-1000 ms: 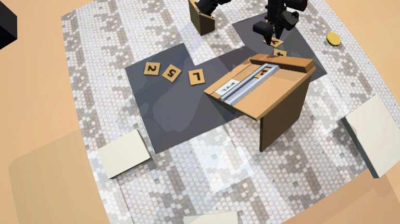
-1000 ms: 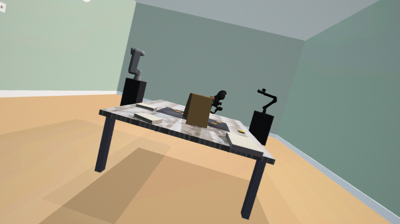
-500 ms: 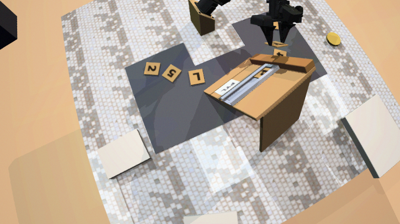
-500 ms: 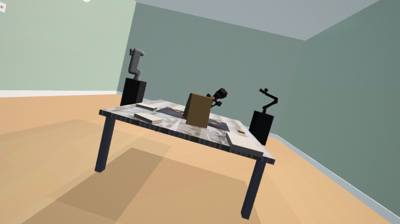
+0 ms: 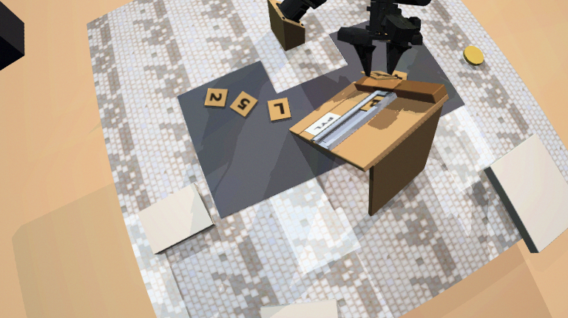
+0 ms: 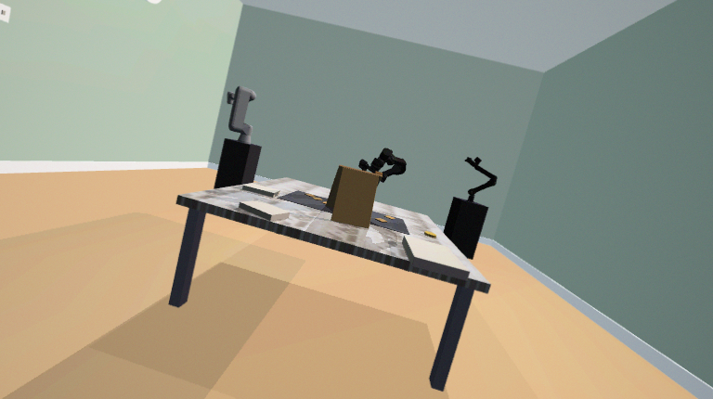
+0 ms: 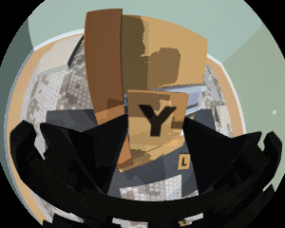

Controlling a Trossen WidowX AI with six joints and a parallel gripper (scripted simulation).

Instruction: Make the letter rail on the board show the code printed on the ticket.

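My gripper is shut on a tan tile printed Y. It holds the tile at the top end of the sloped brown board, just above the board's raised top ledge. The grey letter rail runs down the board, and one tile sits in it near the top; I cannot read its letter. The white ticket lies beside the rail's lower end. Tiles 2, 5 and L lie on the dark mat. Another tile lies behind the board.
A brown wedge block stands at the back. A yellow disc lies far right. White slabs lie at the front left, right edge and front. The table drops off on all sides.
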